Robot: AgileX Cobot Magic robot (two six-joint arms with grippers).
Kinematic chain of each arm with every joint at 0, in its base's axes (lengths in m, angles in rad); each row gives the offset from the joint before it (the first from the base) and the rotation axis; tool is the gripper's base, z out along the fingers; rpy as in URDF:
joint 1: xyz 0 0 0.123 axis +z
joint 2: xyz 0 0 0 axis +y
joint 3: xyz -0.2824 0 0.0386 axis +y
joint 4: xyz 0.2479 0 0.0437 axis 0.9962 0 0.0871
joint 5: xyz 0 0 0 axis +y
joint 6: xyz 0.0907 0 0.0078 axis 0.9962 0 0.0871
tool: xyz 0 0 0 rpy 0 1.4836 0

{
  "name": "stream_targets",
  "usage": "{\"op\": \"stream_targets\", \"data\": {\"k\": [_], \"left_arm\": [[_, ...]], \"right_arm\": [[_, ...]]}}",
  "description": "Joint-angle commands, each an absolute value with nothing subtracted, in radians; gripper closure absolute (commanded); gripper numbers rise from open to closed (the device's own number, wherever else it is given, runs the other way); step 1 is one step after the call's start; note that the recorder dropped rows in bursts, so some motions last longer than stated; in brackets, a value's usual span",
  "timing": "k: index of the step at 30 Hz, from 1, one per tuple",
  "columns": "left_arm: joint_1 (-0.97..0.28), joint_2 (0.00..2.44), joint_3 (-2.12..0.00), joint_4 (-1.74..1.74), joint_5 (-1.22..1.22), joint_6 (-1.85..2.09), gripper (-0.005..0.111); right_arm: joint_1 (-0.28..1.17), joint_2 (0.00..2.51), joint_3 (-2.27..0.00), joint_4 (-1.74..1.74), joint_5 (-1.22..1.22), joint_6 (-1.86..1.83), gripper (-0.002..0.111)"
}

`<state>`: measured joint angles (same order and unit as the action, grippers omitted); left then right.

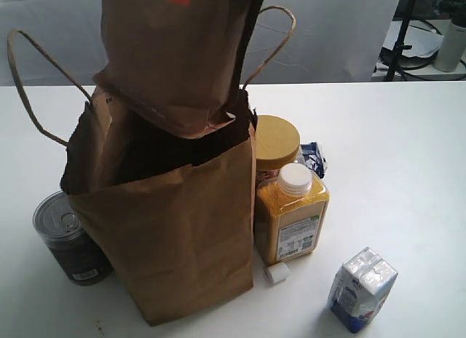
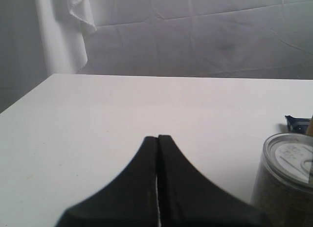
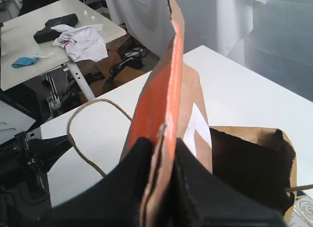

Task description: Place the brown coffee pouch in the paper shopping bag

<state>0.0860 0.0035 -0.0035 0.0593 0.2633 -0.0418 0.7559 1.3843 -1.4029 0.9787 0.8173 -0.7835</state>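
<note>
Soft, even, cool light leaves the white table (image 1: 408,156) bright and nearly washed out, with only faint shadows at the foot of the things standing on it. The inside of the paper shopping bag (image 1: 182,229) lies in deep shade. The left pincer (image 2: 157,139) and right pincer (image 3: 164,141) loom close to their lenses as dark, blurred masses, and all three views are slightly soft.
</note>
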Motion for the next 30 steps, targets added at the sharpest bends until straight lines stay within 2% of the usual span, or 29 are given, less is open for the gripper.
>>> {"op": "stream_targets", "data": {"k": [1, 4, 5, 6, 10, 12, 14, 19, 25, 30], "left_arm": [[0.090, 0.000, 0.000, 0.064, 0.259, -0.046, 0.107], [0.090, 0.000, 0.000, 0.064, 0.259, -0.046, 0.107], [0.090, 0.000, 0.000, 0.064, 0.259, -0.046, 0.107], [0.090, 0.000, 0.000, 0.064, 0.259, -0.046, 0.107], [0.090, 0.000, 0.000, 0.064, 0.259, -0.046, 0.107], [0.090, 0.000, 0.000, 0.064, 0.259, -0.046, 0.107], [0.090, 0.000, 0.000, 0.064, 0.259, -0.046, 0.107], [0.090, 0.000, 0.000, 0.064, 0.259, -0.046, 0.107], [0.090, 0.000, 0.000, 0.064, 0.259, -0.046, 0.107], [0.090, 0.000, 0.000, 0.064, 0.259, -0.046, 0.107]], "right_arm": [[0.758, 1.430, -1.409, 0.963, 0.752, -0.790, 0.108], [0.758, 1.469, -1.409, 0.952, 0.764, -0.790, 0.108], [0.758, 1.474, -1.409, 0.952, 0.771, -0.790, 0.105], [0.758, 1.482, -1.409, 0.948, 0.774, -0.790, 0.099], [0.758, 1.486, -1.409, 0.955, 0.774, -0.785, 0.063], [0.758, 1.483, -1.409, 0.976, 0.774, -0.785, 0.053], [0.758, 1.473, -1.409, 1.012, 0.779, -0.785, 0.059], [0.758, 1.415, -1.409, 1.018, 0.789, -0.787, 0.106], [0.758, 1.305, -1.409, 0.950, 0.790, -0.789, 0.108], [0.758, 1.196, -1.409, 0.733, 0.793, -0.714, 0.108]]}}
